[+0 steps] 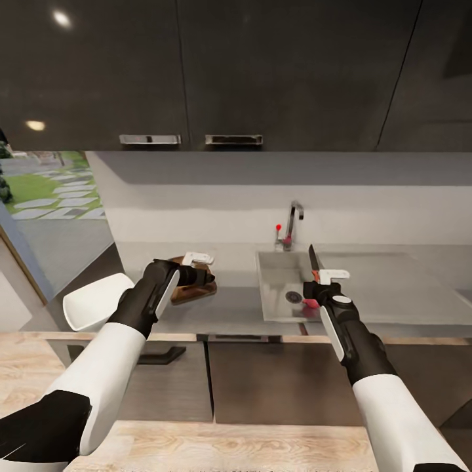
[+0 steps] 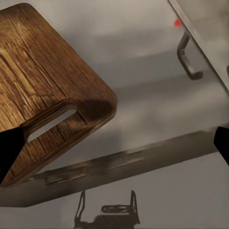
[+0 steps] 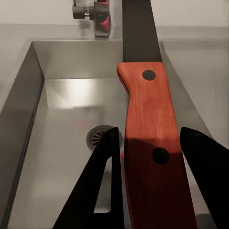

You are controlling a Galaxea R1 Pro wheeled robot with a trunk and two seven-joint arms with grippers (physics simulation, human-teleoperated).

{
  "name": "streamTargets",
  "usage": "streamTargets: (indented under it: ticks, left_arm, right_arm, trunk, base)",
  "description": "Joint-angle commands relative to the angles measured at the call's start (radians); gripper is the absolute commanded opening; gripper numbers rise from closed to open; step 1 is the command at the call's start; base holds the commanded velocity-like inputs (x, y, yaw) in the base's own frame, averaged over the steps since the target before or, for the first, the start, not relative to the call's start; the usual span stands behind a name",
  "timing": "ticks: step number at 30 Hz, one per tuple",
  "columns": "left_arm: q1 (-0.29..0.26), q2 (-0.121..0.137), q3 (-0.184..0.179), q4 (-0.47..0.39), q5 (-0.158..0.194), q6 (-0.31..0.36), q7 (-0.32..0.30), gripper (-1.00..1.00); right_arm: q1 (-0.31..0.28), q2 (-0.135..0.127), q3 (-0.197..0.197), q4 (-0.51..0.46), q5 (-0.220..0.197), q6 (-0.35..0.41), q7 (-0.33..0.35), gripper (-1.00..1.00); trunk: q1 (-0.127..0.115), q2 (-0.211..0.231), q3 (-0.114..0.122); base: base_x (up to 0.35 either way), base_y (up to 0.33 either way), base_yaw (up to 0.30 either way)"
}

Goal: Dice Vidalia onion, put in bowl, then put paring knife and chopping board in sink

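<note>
Two fingers (image 3: 107,186) flanking paring knife (image 3: 148,133) handle

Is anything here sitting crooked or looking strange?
Yes: the right gripper holds the paring knife blade-up over the sink.

one chopping board (image 1: 191,286), one paring knife (image 1: 314,262), one bowl (image 1: 97,301), one sink (image 1: 278,288)
</note>
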Motion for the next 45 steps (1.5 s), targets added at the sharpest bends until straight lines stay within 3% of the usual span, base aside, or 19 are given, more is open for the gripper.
streamTargets:
  ticks: [1,13,15,19,22,31,37,45]
  left_arm:
    - [-0.001,0.0,-0.001,-0.001,0.0,0.005,-0.002,1.0]
    - [0.0,0.018,-0.008,-0.003,-0.001,-0.013,-0.003,1.0]
    - [-0.001,0.02,-0.036,-0.003,-0.001,-0.014,-0.002,1.0]
    - [0.0,0.036,-0.13,-0.002,0.001,-0.014,-0.002,1.0]
    - [0.0,0.039,-0.15,-0.001,0.002,-0.014,-0.002,1.0]
    - [0.001,0.043,-0.159,-0.001,0.003,-0.015,-0.006,1.0]
    - [0.001,0.047,-0.16,-0.004,0.003,-0.017,-0.099,1.0]
    - [0.001,0.048,-0.16,-0.007,0.003,-0.017,-0.121,1.0]
  right_arm:
    - [-0.001,0.0,0.0,-0.002,0.001,0.006,-0.003,-1.0]
    - [-0.001,-0.002,0.0,-0.003,0.001,0.007,-0.003,-1.0]
    - [-0.001,-0.002,0.0,-0.003,0.001,0.007,-0.003,-1.0]
    - [-0.001,-0.007,0.0,-0.004,0.001,0.006,-0.003,-1.0]
    - [-0.001,-0.011,0.0,-0.004,0.001,0.007,-0.003,-1.0]
    - [-0.001,-0.013,0.0,-0.003,0.0,0.007,-0.003,-1.0]
    - [-0.001,-0.013,0.0,-0.003,0.0,0.007,-0.003,-1.0]
    - [-0.001,-0.013,0.0,-0.003,0.0,0.007,-0.003,-1.0]
  trunk:
    - [0.0,-0.001,-0.003]
    - [0.0,-0.001,-0.022]
    - [0.0,-0.001,-0.025]
    - [0.0,-0.001,-0.032]
    - [0.0,-0.001,-0.036]
    - [0.0,-0.001,-0.051]
    - [0.0,-0.001,-0.06]
    - [0.0,-0.001,-0.073]
  base:
    - [0.001,0.0,0.0]
    - [0.041,0.025,0.0]
    - [0.238,0.108,0.0]
    - [0.282,0.075,0.0]
    - [0.165,0.018,0.0]
    - [0.02,0.002,0.0]
    - [0.0,0.0,0.0]
    - [0.0,0.0,0.0]
